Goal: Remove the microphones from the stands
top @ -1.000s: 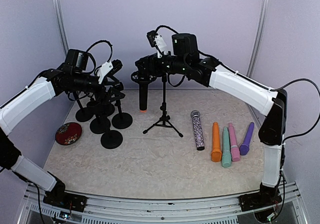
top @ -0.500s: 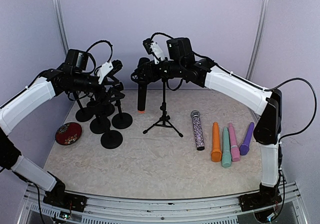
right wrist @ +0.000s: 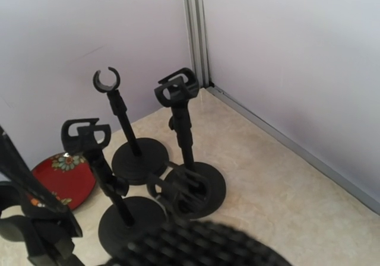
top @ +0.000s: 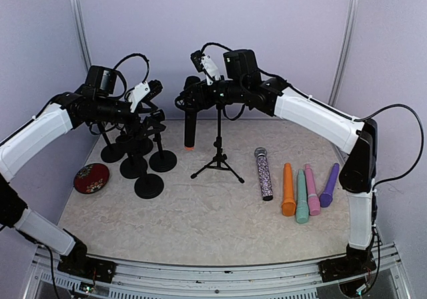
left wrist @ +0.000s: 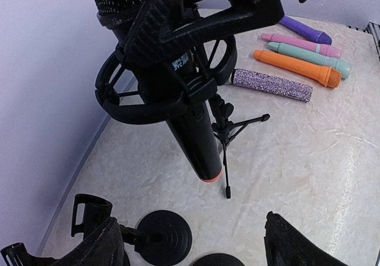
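A black microphone (top: 189, 125) with an orange end ring hangs upright in the ring-shaped shock mount (left wrist: 119, 100) of the tripod stand (top: 218, 159). My right gripper (top: 193, 93) is shut on the microphone just under its mesh head; its black fingers (left wrist: 196, 16) clamp it in the left wrist view. In the right wrist view only the blurred mesh head (right wrist: 196, 245) shows at the bottom edge. My left gripper (top: 155, 89) hovers to the left of the microphone, open and holding nothing (left wrist: 196, 254).
Several black round-base mic stands (top: 143, 159) cluster at the left under my left arm, with a red dish (top: 91, 177) beside them. A glitter microphone (top: 263, 173) and orange (top: 287, 191), mint (top: 302, 197), pink (top: 311, 189) and purple (top: 329, 185) ones lie at the right.
My right gripper has narrowed onto the microphone and shifted slightly down. The left arm has not moved.
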